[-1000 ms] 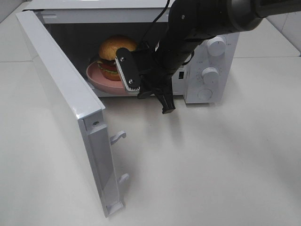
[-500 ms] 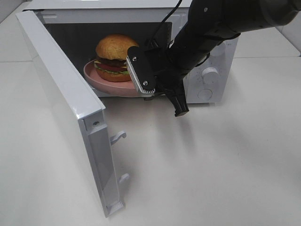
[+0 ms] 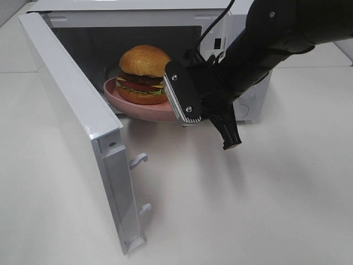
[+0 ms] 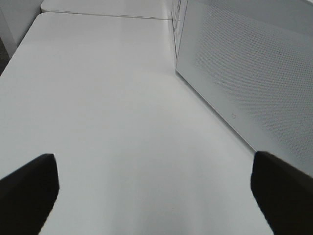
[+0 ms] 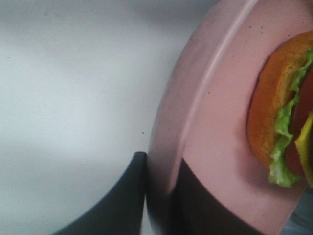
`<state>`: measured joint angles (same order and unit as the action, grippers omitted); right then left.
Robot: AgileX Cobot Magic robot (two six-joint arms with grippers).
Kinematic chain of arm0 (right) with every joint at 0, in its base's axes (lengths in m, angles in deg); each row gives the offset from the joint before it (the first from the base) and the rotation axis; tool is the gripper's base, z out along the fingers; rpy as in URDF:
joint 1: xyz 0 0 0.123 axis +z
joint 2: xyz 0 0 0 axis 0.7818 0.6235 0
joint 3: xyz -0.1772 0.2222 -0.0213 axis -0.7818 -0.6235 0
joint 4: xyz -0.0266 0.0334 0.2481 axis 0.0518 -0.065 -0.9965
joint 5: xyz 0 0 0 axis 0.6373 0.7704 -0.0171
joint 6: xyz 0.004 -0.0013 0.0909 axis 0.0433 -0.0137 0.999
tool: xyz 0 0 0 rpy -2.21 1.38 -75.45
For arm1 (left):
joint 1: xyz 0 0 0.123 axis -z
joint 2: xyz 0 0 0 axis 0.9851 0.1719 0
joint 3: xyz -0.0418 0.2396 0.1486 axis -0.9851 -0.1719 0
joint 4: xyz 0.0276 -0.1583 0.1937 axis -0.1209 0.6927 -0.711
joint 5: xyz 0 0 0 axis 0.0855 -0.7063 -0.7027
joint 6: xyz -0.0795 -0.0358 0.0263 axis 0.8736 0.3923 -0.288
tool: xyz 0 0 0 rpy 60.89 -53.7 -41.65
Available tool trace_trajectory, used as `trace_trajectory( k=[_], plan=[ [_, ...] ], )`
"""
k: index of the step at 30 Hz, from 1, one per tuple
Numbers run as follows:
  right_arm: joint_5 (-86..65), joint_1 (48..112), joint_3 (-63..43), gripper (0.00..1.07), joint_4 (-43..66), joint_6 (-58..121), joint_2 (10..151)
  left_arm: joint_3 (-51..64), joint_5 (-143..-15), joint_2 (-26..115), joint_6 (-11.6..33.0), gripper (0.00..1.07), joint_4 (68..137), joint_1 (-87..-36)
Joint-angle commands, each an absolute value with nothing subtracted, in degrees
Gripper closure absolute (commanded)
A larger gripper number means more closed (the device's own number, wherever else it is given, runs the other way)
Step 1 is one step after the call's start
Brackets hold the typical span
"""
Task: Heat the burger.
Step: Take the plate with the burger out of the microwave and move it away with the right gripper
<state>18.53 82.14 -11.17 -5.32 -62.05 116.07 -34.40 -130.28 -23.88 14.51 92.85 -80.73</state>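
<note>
Since pulled outward, burger (image 3: 144, 73) nearer doorway

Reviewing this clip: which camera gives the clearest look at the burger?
The exterior high view: the whole burger shows there, bun, patty and lettuce, on the pink plate at the microwave opening. The right wrist view catches only one edge of it, bun and lettuce, at the frame's border. The left wrist view shows none of it.

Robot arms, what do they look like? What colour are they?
The right arm is thick, round and shiny black, with a thin black cable looping above it. Its gripper has a flat black plate with silver screws and a pale ridged edge, plus a slim black finger. Of the left gripper, only two dark, blunt fingertips show.
</note>
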Motion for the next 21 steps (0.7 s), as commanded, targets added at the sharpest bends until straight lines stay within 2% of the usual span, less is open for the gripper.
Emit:
trace_trajectory(
  k=[1,12,16,21],
  plan=[
    [9.7,80.7,-13.9,1.04,-4.2,-60.8,112.9,-34.4,-129.2,-24.6,14.5,0.07,93.0,-80.9],
    [-1.1,80.7,-26.4,1.04,-3.6,-60.8,106.0,-34.4,-129.2,-24.6,14.5,0.07,93.0,-80.9],
    [-2.5,80.7,-31.7,1.04,1.3,-60.8,102.6,-34.4,-129.2,-24.6,14.5,0.07,93.0,-80.9],
    [-5.1,80.7,-35.8,1.03,2.0,-59.0,98.8,-34.4,-129.2,-24.6,14.5,0.07,93.0,-80.9]
  ],
)
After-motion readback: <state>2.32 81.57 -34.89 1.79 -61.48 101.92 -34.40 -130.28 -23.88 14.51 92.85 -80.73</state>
